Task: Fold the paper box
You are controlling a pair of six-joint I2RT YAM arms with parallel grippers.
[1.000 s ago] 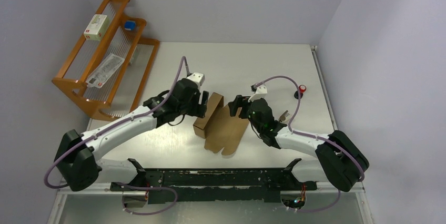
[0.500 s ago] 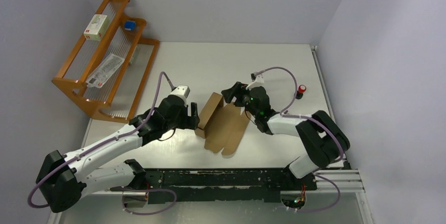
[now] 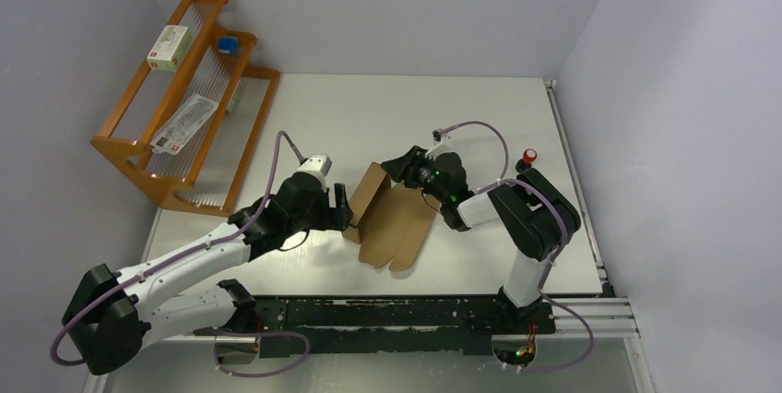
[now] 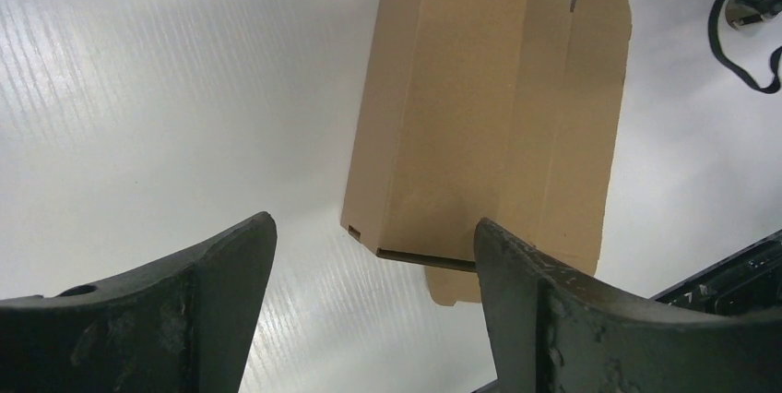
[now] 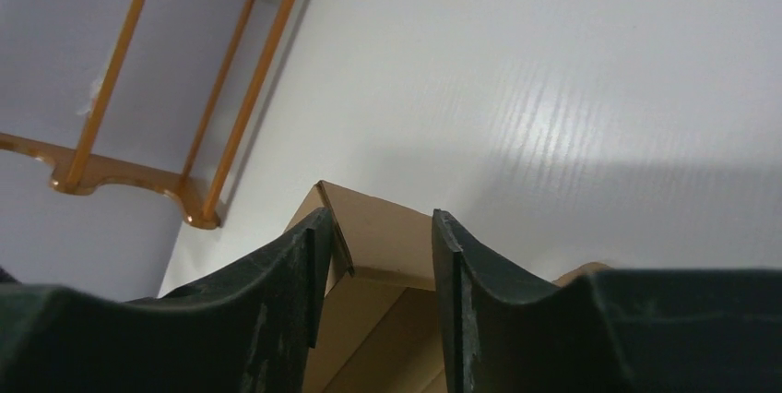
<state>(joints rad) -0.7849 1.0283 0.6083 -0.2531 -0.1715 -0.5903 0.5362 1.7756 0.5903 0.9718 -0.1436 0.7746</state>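
Note:
The paper box (image 3: 395, 218) is brown cardboard, partly folded: one long wall stands up on its left side and the rest lies flat with rounded tabs toward the near edge. My left gripper (image 3: 344, 209) is open just left of that wall, not touching it; in the left wrist view the paper box (image 4: 489, 107) lies ahead of the open left gripper (image 4: 373, 241). My right gripper (image 3: 394, 166) is at the box's far end. In the right wrist view the right gripper (image 5: 379, 219) has its jaws apart and straddles the far end flap of the box (image 5: 369, 319).
A wooden rack (image 3: 184, 102) stands at the table's left edge, holding a small white labelled box (image 3: 170, 47), a blue item (image 3: 226, 43) and a leaflet (image 3: 185, 123). A red-capped object (image 3: 530, 157) sits at the right. A black rail (image 3: 387, 313) runs along the near edge.
My left gripper has moved lower and toward the near edge. My right gripper has moved up to the box's far end and its jaws have narrowed.

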